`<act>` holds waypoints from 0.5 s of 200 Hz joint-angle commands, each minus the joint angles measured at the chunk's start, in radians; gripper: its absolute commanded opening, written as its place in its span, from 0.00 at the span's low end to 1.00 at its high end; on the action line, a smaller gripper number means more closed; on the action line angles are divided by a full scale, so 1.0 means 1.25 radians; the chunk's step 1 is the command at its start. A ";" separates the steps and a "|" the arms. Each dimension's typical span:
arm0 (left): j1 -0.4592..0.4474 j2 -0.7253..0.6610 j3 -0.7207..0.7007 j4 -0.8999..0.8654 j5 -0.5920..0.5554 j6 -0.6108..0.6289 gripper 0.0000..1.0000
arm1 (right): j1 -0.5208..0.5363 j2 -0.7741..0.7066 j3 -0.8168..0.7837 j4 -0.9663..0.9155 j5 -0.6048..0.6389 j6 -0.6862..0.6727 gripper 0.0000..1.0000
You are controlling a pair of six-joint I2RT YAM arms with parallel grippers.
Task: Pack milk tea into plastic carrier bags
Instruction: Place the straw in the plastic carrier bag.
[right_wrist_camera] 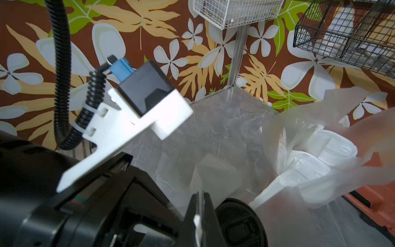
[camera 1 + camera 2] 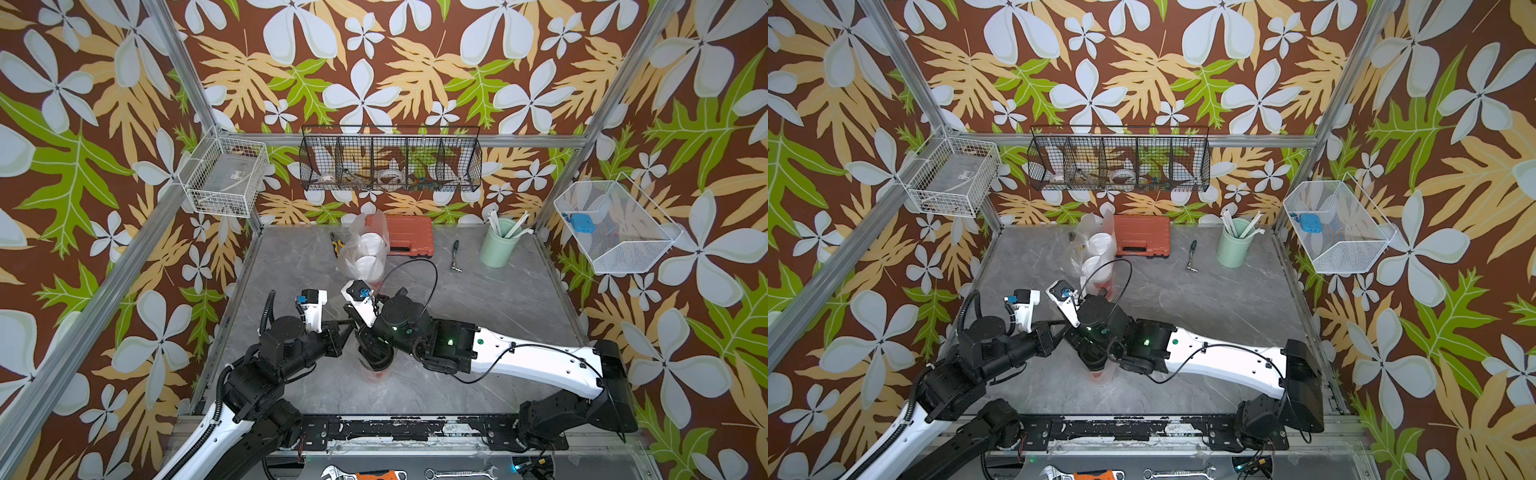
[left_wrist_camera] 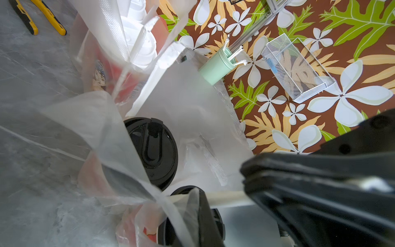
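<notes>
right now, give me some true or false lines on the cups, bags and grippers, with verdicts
1. Two white-lid cups stand inside the far bag. True.
2. The green cup lies on its side. False: it stands upright with straws in it, near the back right corner.
3. The right gripper is shut on the film of the near bag. True.
4. The orange case sits at the front edge by the arm bases. False: it lies against the back wall, just behind the far bag.
5. A black-lid cup stands inside the near bag. True; a second black lid shows beside it, partly hidden.
</notes>
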State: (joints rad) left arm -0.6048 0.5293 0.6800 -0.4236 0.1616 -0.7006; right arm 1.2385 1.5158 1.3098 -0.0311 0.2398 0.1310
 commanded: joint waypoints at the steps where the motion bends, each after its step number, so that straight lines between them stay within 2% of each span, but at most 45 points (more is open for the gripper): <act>1: 0.000 -0.004 -0.002 0.003 -0.014 0.001 0.00 | 0.001 -0.017 -0.024 0.015 0.018 0.013 0.00; 62: 0.000 -0.003 -0.005 0.008 -0.015 -0.004 0.00 | 0.000 -0.029 -0.110 0.039 0.030 0.046 0.00; 100: 0.000 -0.001 -0.004 0.008 -0.014 -0.002 0.00 | 0.000 -0.003 -0.144 0.048 0.047 0.055 0.05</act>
State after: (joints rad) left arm -0.6052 0.5262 0.6735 -0.4355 0.1547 -0.7040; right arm 1.2385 1.4971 1.1458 0.0040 0.2699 0.1799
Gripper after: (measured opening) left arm 0.050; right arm 0.048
